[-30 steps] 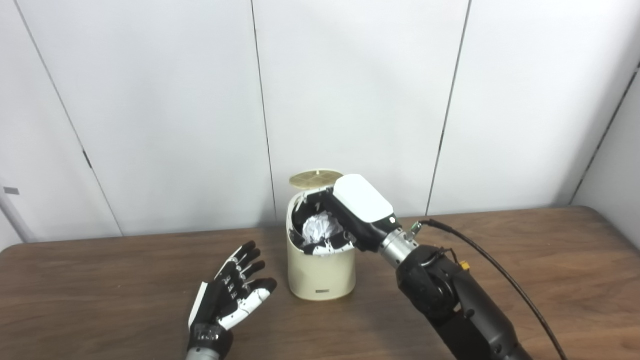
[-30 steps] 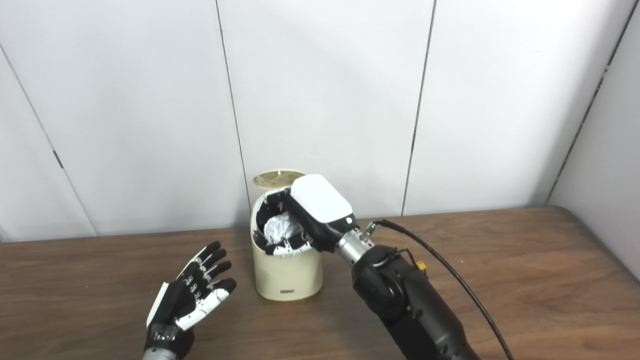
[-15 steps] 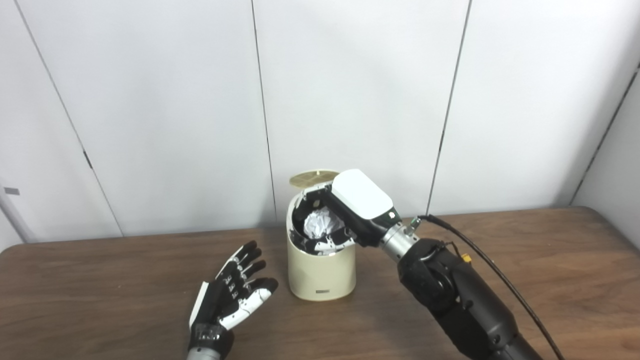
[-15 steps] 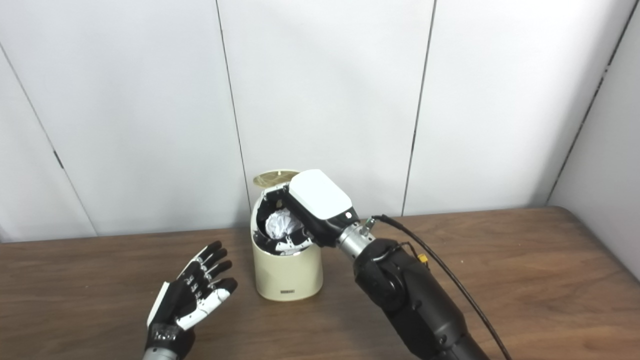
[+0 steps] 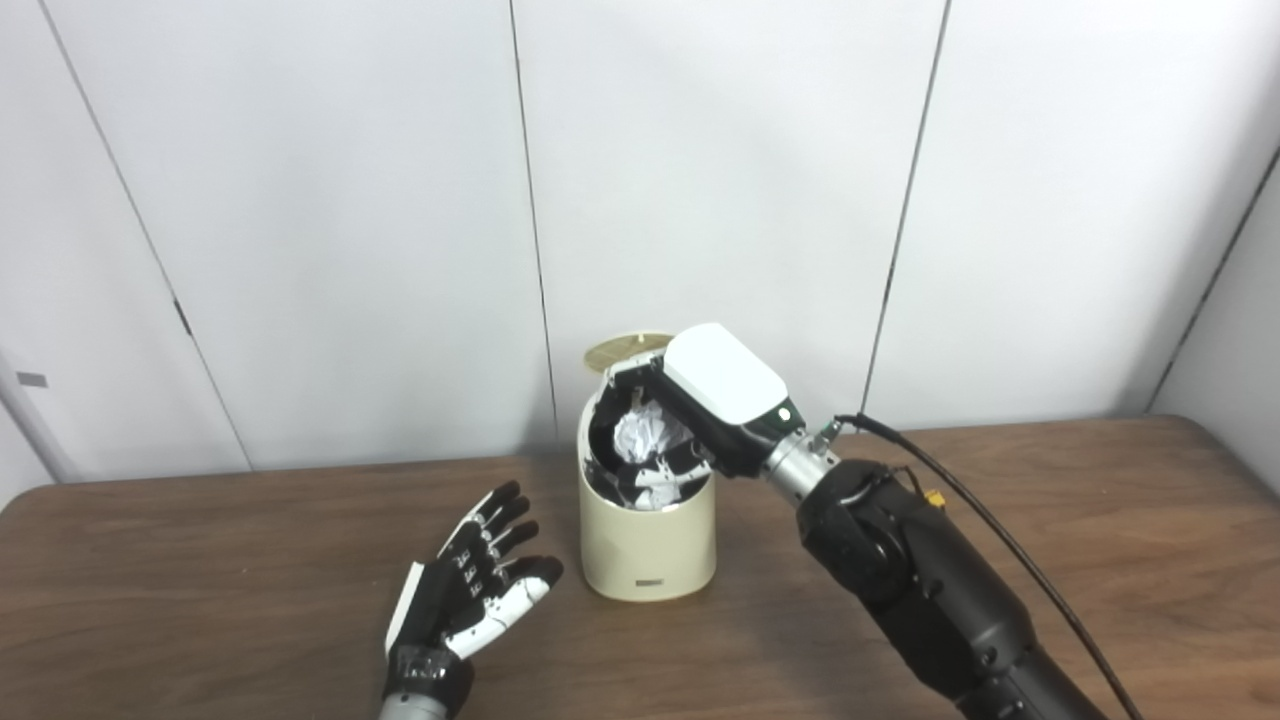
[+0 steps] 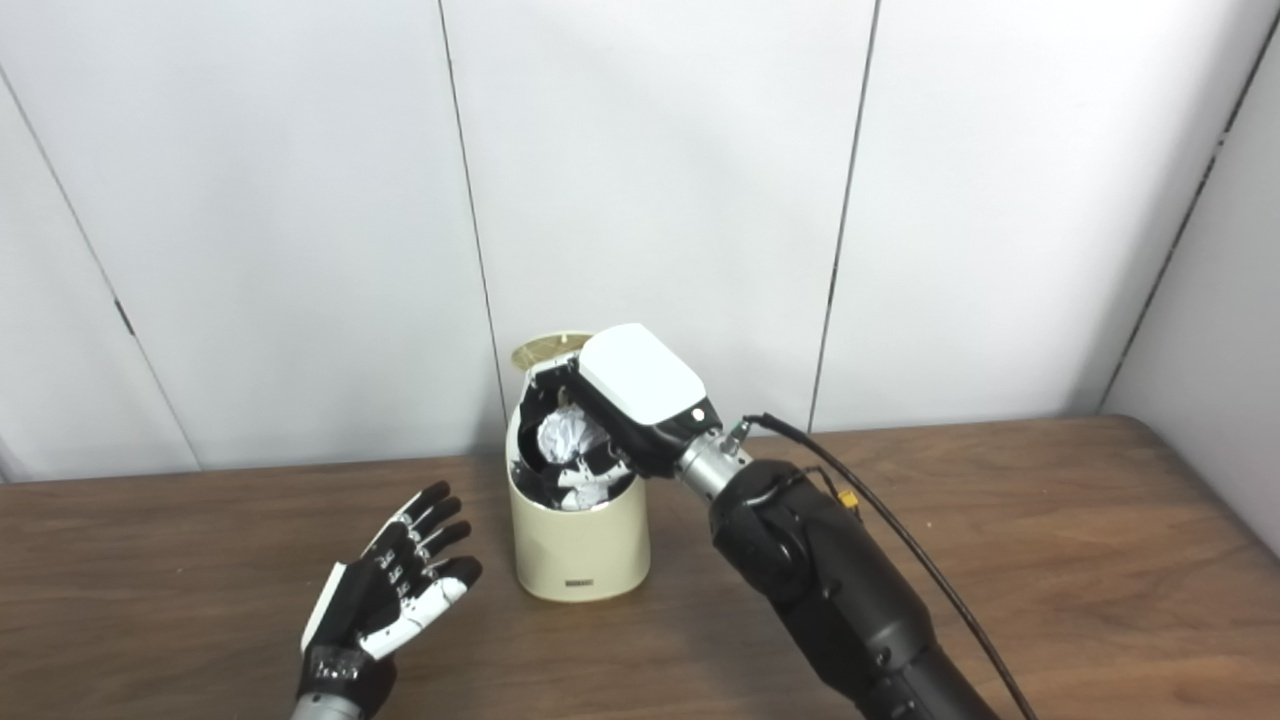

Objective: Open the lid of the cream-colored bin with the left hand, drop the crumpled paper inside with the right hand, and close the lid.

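Observation:
The cream-colored bin [image 5: 648,545] stands mid-table with its round lid [image 5: 628,350] tipped up and back. Over the bin's mouth my right hand [image 5: 690,415] curls around the white crumpled paper [image 5: 640,437], which shows between the dark fingers just above the rim. My left hand [image 5: 475,590] rests low over the table to the left of the bin, palm up, fingers spread, holding nothing.
The brown wooden table [image 5: 250,560] runs to a white panelled wall [image 5: 300,200] close behind the bin. A black cable [image 5: 1000,550] loops off the right forearm over the table's right half.
My right hand has lifted slightly and tilted further over the bin's mouth, still holding the paper. The camera view shifted a little. The left hand stays put.

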{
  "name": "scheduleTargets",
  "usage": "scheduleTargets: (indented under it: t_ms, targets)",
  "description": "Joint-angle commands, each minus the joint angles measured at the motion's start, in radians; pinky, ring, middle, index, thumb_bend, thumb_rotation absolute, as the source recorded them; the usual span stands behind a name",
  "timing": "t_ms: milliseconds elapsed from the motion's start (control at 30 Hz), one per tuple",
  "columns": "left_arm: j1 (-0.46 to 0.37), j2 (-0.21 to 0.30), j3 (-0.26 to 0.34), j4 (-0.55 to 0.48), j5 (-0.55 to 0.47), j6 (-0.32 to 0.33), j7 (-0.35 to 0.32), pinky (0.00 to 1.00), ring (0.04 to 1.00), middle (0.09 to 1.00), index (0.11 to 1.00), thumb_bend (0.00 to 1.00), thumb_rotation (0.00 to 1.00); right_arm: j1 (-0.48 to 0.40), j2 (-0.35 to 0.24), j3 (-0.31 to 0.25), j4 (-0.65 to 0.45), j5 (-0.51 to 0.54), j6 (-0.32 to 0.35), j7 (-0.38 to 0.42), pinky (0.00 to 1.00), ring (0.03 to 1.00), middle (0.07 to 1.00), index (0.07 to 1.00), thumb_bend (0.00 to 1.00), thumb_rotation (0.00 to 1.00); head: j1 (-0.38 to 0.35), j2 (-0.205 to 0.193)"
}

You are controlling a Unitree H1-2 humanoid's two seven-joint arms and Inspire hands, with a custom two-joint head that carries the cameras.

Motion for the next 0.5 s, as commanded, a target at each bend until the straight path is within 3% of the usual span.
scheduleTargets:
  t_ms: [0,333,467]
  targets:
    - [-0.024,-0.003,-0.003,-0.032,0.003,-0.036,0.004,0.74,0.852,0.892,0.93,0.73,0.19,-0.07,-0.023,-0.007,-0.012,-0.007,-0.028,-0.046,0.34,0.406,0.509,0.518,0.5,0.0,0.0,0.0]
    - [-0.022,-0.005,-0.005,-0.041,0.0,-0.028,0.003,0.74,0.852,0.895,0.93,0.73,0.19,-0.079,-0.032,-0.002,-0.008,-0.03,-0.028,-0.046,0.36,0.417,0.512,0.5,0.5,0.0,0.001,0.001]
    - [-0.024,-0.001,-0.006,-0.038,0.001,-0.033,0.001,0.73,0.85,0.893,0.928,0.73,0.2,-0.07,-0.039,0.007,-0.039,-0.041,0.027,0.041,0.41,0.437,0.513,0.501,0.51,0.0,0.0,0.003]
